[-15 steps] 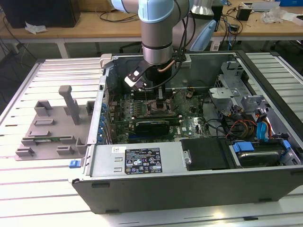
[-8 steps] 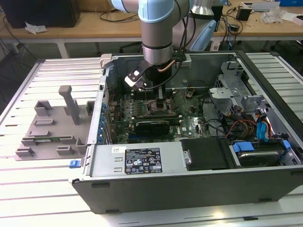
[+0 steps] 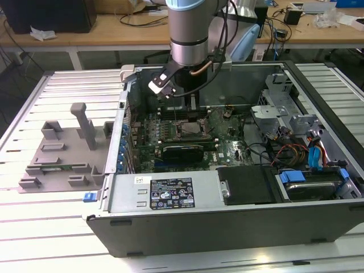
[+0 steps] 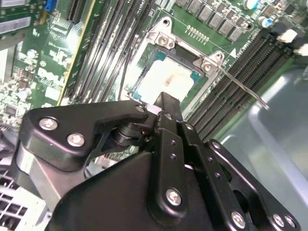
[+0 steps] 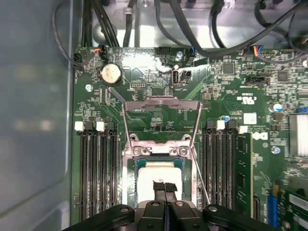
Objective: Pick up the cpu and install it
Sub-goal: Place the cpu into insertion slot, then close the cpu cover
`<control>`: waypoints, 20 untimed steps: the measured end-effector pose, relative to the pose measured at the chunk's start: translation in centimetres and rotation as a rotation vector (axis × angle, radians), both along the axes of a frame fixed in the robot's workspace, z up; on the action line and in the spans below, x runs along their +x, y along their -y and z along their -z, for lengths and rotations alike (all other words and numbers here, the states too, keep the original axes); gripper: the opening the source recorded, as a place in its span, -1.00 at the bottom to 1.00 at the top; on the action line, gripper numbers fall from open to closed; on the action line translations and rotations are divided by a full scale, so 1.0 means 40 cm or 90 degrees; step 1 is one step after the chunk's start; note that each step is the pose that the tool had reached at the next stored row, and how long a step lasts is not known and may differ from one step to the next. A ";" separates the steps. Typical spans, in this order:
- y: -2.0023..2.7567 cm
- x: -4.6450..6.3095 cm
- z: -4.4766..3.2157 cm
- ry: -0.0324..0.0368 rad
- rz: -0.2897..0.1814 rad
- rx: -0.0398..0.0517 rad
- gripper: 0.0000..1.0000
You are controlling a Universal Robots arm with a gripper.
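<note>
Install step in hand; the black two-fingered claw (image 5: 165,186) hangs right over the socket, fingers pinched together, nothing between them as far as I can judge; the small square silver-topped cpu (image 5: 153,174) lies flat in the socket directly under the tips; the silver metal retaining frame (image 5: 161,102) stands open just beyond them; any move from here calls for a straight, vertical path so the chip isn't dragged; the black-and-white sticker (image 3: 171,194) sits well apart from the claw, print unreadable.
</note>
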State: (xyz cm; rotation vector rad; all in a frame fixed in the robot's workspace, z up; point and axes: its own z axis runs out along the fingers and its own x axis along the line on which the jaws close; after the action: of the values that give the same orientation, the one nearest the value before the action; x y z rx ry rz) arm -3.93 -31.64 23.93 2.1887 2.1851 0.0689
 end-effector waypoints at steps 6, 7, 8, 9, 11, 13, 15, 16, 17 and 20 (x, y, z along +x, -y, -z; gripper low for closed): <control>0.000 0.000 -0.050 0.0000 0.000 -0.0006 -0.79; 0.000 0.000 -0.051 0.0000 0.000 -0.0005 -0.79; 0.000 0.000 -0.051 0.0001 0.000 -0.0004 -0.79; 0.000 0.000 -0.051 0.0000 0.000 -0.0005 -0.79; 0.000 0.000 -0.051 0.0000 0.000 -0.0005 -0.79; 0.000 0.000 -0.051 0.0000 0.000 -0.0005 -0.79; 0.000 0.000 -0.051 0.0000 0.000 -0.0005 -0.79; 0.000 0.000 -0.051 0.0000 0.000 -0.0005 -0.79; 0.000 0.000 -0.051 0.0000 0.000 -0.0005 -0.79; 0.000 0.000 -0.052 0.0000 0.000 -0.0005 -0.79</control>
State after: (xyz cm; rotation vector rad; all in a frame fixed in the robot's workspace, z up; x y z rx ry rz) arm -3.92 -31.64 26.00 2.1883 2.1847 0.0680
